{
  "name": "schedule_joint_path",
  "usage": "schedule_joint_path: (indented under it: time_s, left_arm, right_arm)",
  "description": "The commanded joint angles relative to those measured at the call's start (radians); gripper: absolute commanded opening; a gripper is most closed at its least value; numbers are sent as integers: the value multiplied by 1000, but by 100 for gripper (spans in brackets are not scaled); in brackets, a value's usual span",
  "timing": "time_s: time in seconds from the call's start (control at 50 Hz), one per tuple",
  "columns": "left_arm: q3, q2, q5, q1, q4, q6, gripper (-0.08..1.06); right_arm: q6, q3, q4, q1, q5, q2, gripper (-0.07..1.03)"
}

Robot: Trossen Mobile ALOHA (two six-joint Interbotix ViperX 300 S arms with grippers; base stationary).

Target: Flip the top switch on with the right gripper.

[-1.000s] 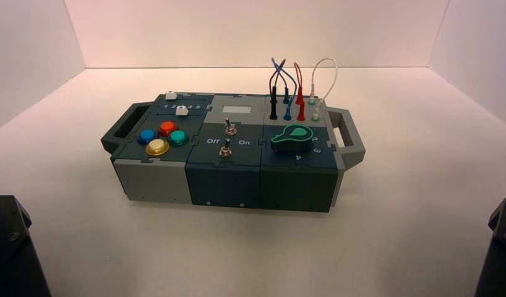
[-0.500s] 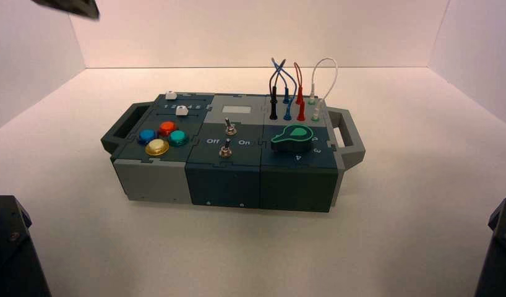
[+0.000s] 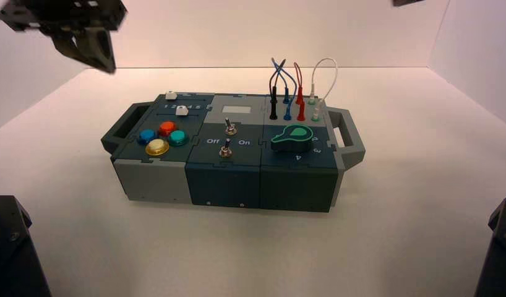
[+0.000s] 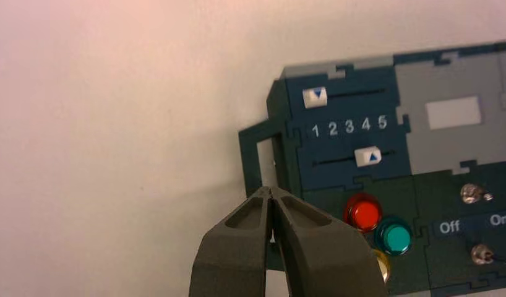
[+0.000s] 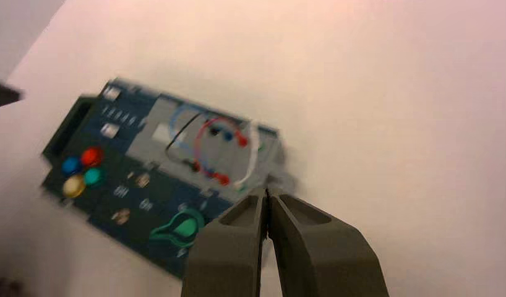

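Two silver toggles stand in the middle panel of the box (image 3: pixel 222 179); the top switch (image 3: pixel 229 129) is the far one, above the Off/On label. The right gripper (image 5: pixel 266 197) hangs high above the box's wire end, fingers pressed together. The left gripper (image 4: pixel 272 193), also closed, is near the left handle. I judge it may hit the wires (image 3: pixel 281 74) when descending. No containers are present.

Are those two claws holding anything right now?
No. The left end effector and the right end effector are both shut on nothing, up in the air away from the box.
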Motion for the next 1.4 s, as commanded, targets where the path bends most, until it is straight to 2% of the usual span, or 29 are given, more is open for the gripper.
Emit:
schedule_joint_path:
  time_s: [0.02, 0.3, 0.48, 0.6, 0.88, 1.08, 1.4]
  left_arm:
    - [-35, 37, -9, -11, -2, -12, -3]
    - [-91, 178, -12, -11, 0, -32, -3]
    - [-146, 244, -3, -11, -2, -66, -3]
    - [-167, 273, 14, -11, -2, -72, -3]
    - [-153, 328, 31, -11, 3, -74, -3]
    - [-153, 379, 31, -11, 2, -74, -3]
    - [-152, 463, 0, -11, 2, -75, -3]
  right_arm:
    - [3, -43, 17, 41, 3, 38, -2]
    - [5, -71, 60, 98, 8, 124, -2]
    - [5, -89, 80, 127, 8, 163, -2]
    - [5, -101, 97, 144, 8, 184, -2]
    - [5, -126, 129, 193, 8, 233, -2]
    - [8, -161, 167, 225, 9, 293, -2]
    - [18, -244, 219, 319, 9, 492, -2]
